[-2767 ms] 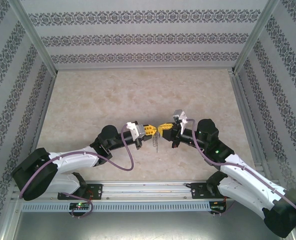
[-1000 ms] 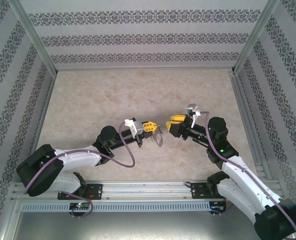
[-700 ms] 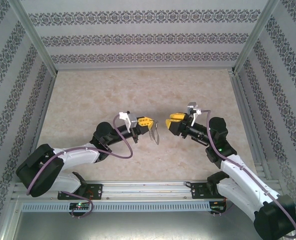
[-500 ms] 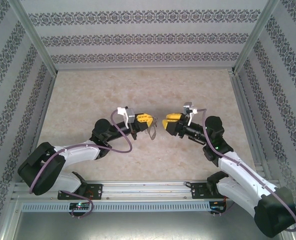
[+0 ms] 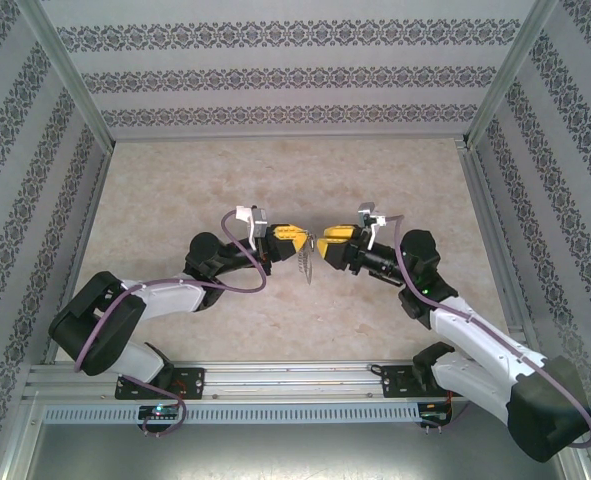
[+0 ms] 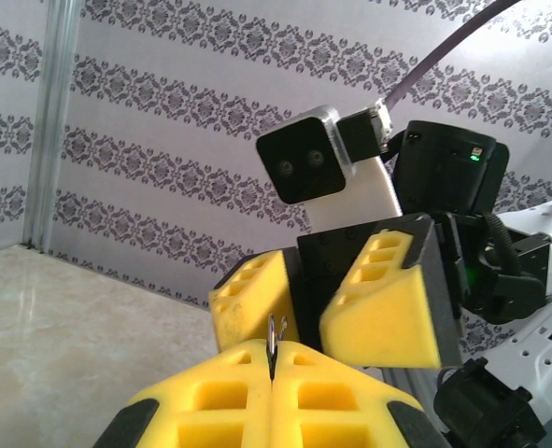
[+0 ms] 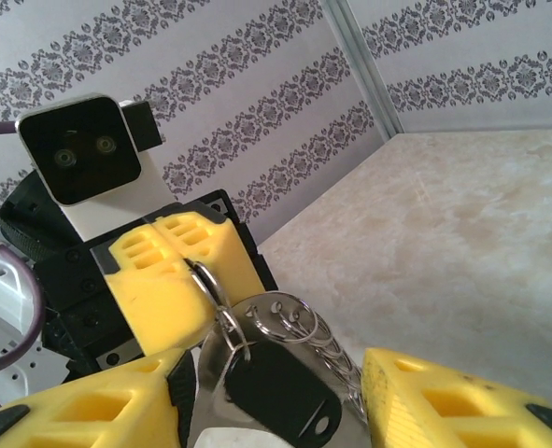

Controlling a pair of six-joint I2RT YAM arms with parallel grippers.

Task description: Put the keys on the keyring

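- Two arms met nose to nose above the middle of the beige marbled table [image 5: 175, 190] in the top view, both raised off its surface.
- From there, the left gripper [image 5: 297, 242] had its yellow fingers pressed together on the top of the keyring [image 5: 311, 262], which hung down in the narrow gap between the two arms.
- The right gripper [image 5: 329, 240] faced it from just beside, its tips right at the hanging metal; from that height I could not tell how wide it stood.
- In the left wrist view, the left gripper [image 6: 272, 378] was shut tight, with a thin sliver of the keyring [image 6: 274, 338] poking up from the seam between its pads.
- Straight ahead there, the right gripper [image 6: 308, 313] stood spread, one yellow finger on each side of that sliver and neither touching it.
- In the right wrist view, the right gripper [image 7: 276, 373] was parted, and the keyring [image 7: 212, 369] hung in the space between its fingers.
- The left gripper [image 7: 187, 271] pinched the loop's upper end from behind.
- The key [image 7: 277, 394], black-headed, lay against the flat grey loop, beside the silvery links of the chain [image 7: 299, 327]; it looked hooked on, though I could not be sure.
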